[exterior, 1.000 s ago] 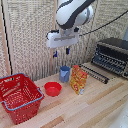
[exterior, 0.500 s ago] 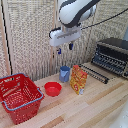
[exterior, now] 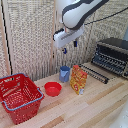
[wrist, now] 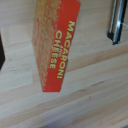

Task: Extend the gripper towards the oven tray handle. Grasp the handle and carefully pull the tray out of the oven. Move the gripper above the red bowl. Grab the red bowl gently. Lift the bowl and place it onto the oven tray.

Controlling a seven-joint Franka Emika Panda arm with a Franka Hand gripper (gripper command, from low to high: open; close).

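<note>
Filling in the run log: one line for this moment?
gripper: in air above cup | tray: not pulled out of oven | bowl: on table, untouched

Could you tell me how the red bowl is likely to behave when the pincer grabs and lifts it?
The red bowl looks glossy, so it may slip. It seems small and shallow, so probably light. Sitting flat on the table, it seems unlikely to tip.

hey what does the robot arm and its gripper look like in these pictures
In the exterior view, the arm is thick, rounded and glossy white with a dark band at a joint; a thin dark cable runs from it toward that view's right. The gripper is a white blocky hand with two short dark fingers. No markings are legible.
</note>
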